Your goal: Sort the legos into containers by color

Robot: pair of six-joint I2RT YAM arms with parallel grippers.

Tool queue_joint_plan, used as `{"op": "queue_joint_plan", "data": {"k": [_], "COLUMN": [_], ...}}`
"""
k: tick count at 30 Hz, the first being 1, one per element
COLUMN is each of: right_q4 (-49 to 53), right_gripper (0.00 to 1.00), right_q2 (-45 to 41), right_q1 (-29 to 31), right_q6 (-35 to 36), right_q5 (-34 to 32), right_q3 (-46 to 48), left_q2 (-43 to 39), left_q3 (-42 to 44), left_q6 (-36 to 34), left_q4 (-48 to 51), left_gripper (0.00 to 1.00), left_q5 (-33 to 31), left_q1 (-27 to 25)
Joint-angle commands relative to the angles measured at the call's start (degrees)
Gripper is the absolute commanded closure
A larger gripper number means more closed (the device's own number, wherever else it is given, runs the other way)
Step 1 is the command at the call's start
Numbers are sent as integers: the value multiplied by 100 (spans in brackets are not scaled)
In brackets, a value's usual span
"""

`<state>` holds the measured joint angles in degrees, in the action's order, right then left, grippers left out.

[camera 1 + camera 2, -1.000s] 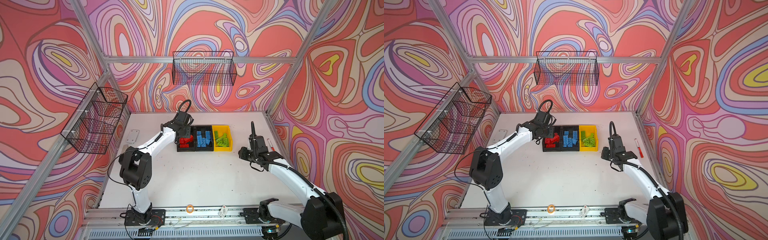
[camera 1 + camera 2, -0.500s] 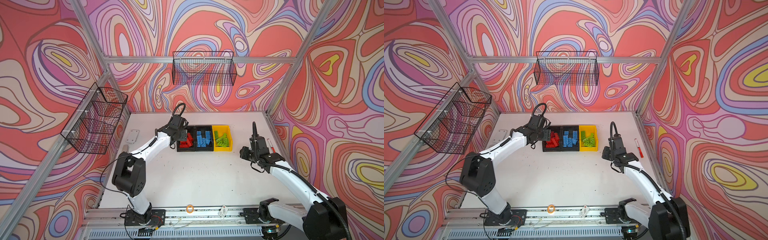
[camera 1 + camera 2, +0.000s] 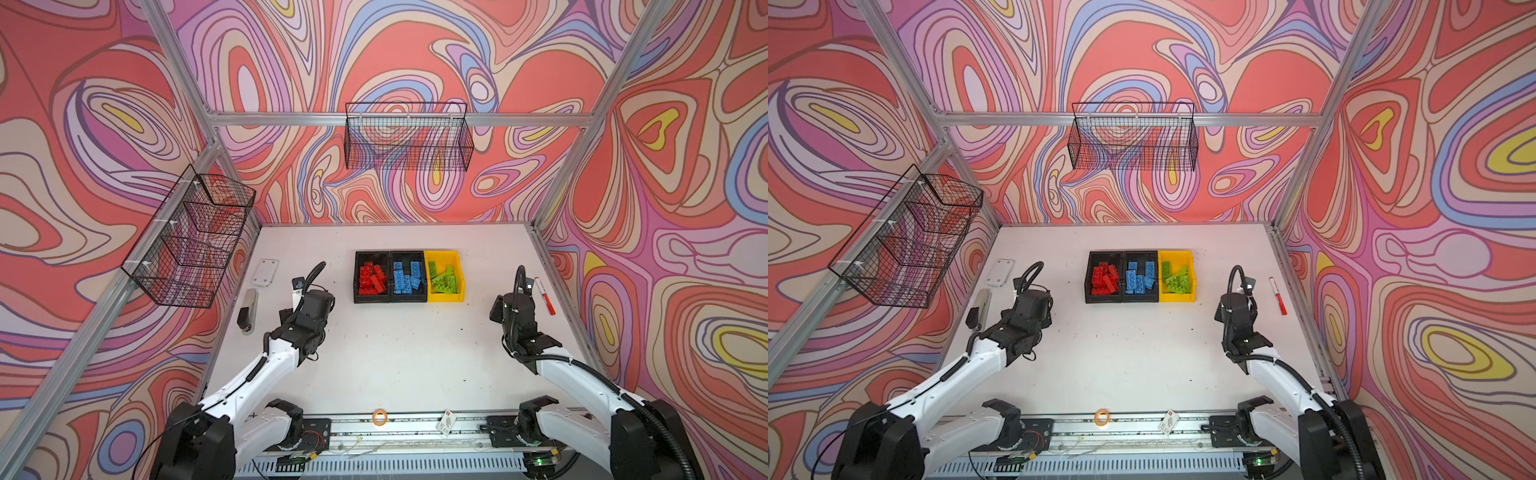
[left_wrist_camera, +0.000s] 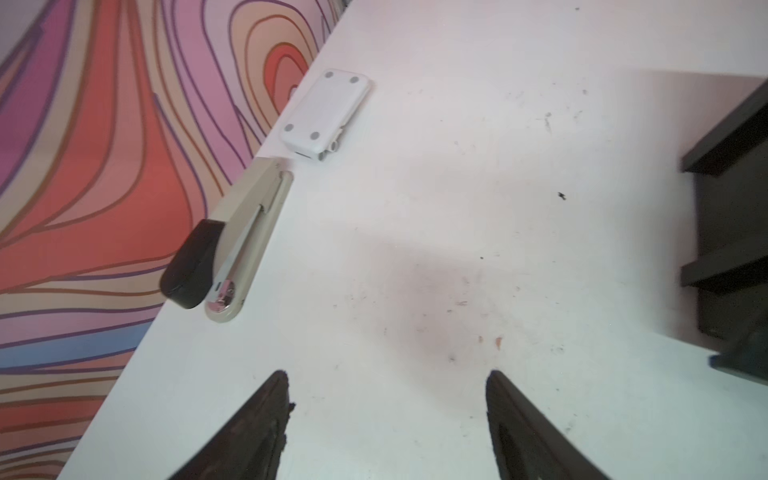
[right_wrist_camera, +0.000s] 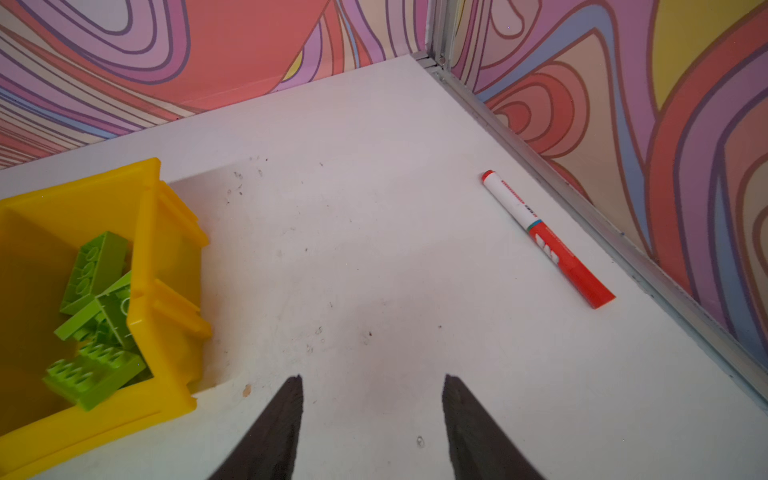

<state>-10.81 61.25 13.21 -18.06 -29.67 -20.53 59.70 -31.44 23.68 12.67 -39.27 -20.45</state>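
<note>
Black jaws spread and empty on both arms; sorting looks finished.
Under left gripper (image 4: 386,374) and right gripper (image 5: 372,376) is bare table (image 5: 374,249); beside the right one, green legos (image 5: 95,266) lie in the yellow bin (image 5: 174,266); to the right of the left one, red legos (image 3: 371,277) and blue legos (image 3: 405,279) lie in the black bins (image 3: 370,298). Next, probably only retreat.

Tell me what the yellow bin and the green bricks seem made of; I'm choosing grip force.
Yellow bin: likely moulded plastic, smooth and slightly glossy, with ribbed outer wall. Green bricks: likely hard plastic, semi-glossy, with crisp moulded studs and hollow tube undersides.
</note>
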Motion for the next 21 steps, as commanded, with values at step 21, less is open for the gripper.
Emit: {"op": "queue_joint_plan", "data": {"k": [21], "right_q4": [-5492], "right_gripper": [40], "right_q2": [3033], "right_q1": [-881], "right_q6": [1116], "right_q5": [361], "right_q3": [244], "left_q2": [3038], "left_q3": [1132], "left_q6": [-3239], "left_q4": [-7623], "left_gripper": [19], "left_q5": [-224], "left_q1": [410]}}
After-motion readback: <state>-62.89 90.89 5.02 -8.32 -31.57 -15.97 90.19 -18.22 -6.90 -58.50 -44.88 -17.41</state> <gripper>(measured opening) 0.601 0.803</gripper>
